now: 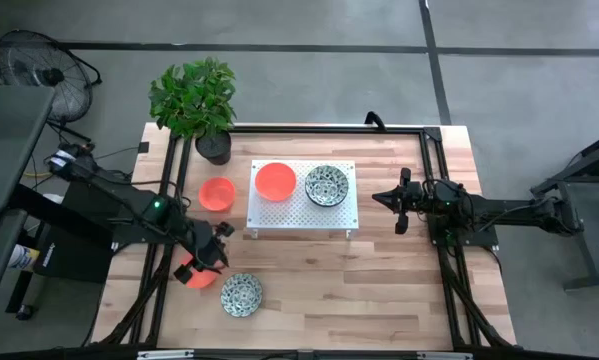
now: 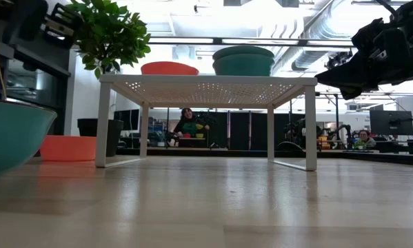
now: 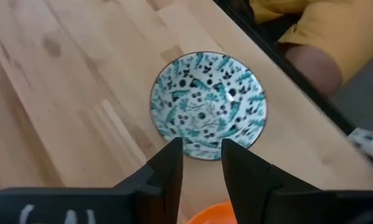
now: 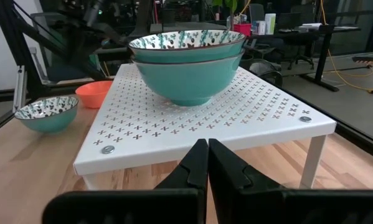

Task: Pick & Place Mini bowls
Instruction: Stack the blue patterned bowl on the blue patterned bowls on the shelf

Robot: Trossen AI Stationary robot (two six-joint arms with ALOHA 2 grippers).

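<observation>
The table (image 1: 379,290) is pale wood with a black frame. A white perforated rack (image 1: 301,213) stands at its middle toward the far side. A plant (image 1: 194,95) in a black pot sits at the far left corner.

The left arm reaches over the near left part of the table; the right arm waits at the right side, level with the rack.

On the rack, two patterned bowls (image 1: 326,185) sit stacked, one nested in the other, with an orange bowl (image 1: 275,181) just left of them. A second orange bowl (image 1: 217,193) rests on the table just left of the rack. A third orange bowl (image 1: 196,274) lies near left, under the left gripper (image 1: 208,256), whose fingers are slightly spread and grip nothing. A single patterned bowl (image 1: 241,294) sits just beside that bowl, on its right and nearer.

The right gripper (image 1: 400,201) points at the rack, fingers pressed together, empty.
</observation>
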